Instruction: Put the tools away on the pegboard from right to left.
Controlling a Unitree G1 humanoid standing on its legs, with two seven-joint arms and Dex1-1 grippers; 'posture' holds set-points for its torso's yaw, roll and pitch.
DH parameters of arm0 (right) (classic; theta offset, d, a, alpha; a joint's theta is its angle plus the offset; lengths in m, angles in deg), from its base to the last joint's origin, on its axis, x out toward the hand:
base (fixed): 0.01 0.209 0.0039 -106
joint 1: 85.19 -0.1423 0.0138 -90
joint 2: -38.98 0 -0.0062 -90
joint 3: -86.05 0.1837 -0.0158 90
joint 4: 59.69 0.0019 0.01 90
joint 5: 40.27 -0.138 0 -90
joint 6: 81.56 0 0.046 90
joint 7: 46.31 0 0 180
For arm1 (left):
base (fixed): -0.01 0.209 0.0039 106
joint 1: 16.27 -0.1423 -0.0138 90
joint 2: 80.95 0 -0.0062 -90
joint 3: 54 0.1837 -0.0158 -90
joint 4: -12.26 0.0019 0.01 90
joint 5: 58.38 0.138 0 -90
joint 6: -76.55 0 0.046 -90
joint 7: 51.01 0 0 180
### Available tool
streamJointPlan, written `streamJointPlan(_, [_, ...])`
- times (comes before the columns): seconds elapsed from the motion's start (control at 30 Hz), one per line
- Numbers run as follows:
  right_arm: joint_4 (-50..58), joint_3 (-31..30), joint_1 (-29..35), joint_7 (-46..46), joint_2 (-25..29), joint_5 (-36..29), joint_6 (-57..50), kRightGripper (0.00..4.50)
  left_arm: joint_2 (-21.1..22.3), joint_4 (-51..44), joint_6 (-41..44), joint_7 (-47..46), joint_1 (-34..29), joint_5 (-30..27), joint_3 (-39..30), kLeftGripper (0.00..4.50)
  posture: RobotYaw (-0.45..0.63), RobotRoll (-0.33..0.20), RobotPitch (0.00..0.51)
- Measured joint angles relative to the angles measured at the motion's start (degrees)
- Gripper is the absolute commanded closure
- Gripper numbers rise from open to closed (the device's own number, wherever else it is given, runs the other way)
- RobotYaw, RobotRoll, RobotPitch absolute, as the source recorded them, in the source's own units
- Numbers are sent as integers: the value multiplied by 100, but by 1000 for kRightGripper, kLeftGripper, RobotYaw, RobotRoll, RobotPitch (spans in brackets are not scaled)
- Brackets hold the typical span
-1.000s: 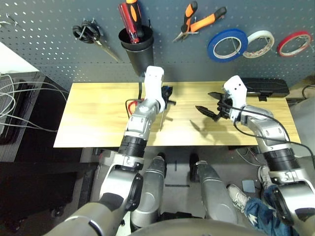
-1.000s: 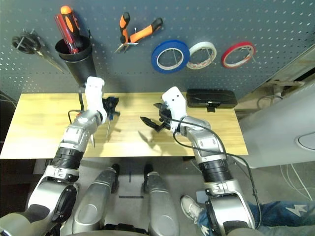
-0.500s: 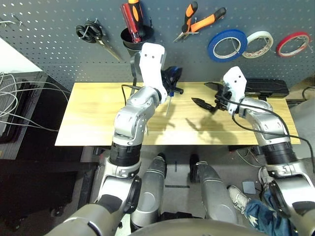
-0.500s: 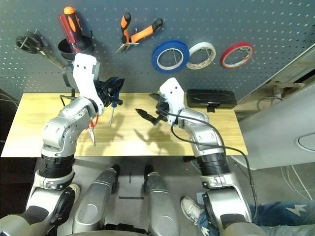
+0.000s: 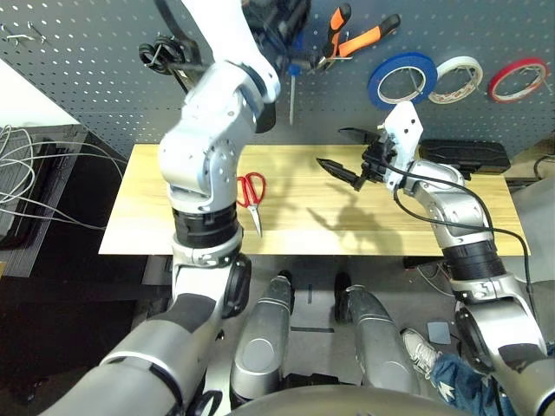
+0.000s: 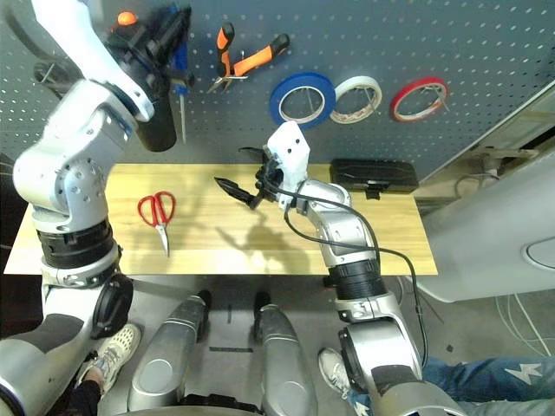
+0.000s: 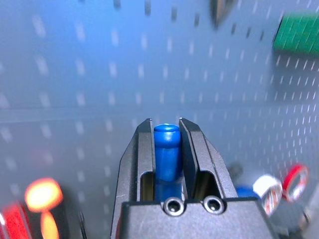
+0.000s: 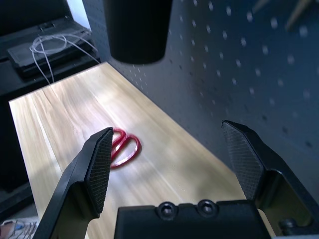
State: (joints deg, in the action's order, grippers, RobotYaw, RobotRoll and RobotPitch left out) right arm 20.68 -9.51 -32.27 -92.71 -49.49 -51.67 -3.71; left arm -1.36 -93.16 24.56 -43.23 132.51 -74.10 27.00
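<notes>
My left gripper point(image 7: 165, 123) is shut on the small blue-handled screwdriver point(image 6: 179, 54), held high against the pegboard point(image 5: 78, 95) with its shaft pointing down beside the black cup point(image 6: 159, 134). The red-handled scissors point(image 5: 251, 190) lie on the wooden table point(image 5: 173, 225), below my raised left arm. On the pegboard hang the orange-and-black pliers point(image 5: 354, 39) and, to their right, the blue tape ring point(image 5: 401, 80). Above the table's middle right my right gripper point(image 5: 335, 148) hovers open with nothing between its fingers, pointing toward the scissors point(image 8: 122, 149).
A white tape ring point(image 5: 458, 76) and a red tape ring point(image 5: 518, 76) hang right of the blue one. Black-handled scissors point(image 5: 169, 61) hang at the board's left. A black case point(image 5: 460, 154) lies at the table's back right. Cables trail at the far left.
My left arm has lifted the blue screwdriver from just above the table up to the pegboard by the cup, uncovering the red scissors. My right gripper has drifted slightly left, still open.
</notes>
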Motion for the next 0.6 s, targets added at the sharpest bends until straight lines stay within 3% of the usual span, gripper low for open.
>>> streamJointPlan(0.33, [1,100,-366,195,-639,-324,99,0,235,198,-1436,-176,332,58,-166,3862,207,0,274])
streamJointPlan(0.6, [-124,286,-630,451,-878,-406,321,0,465,224,-1980,-417,125,343,-163,3862,211,0,271])
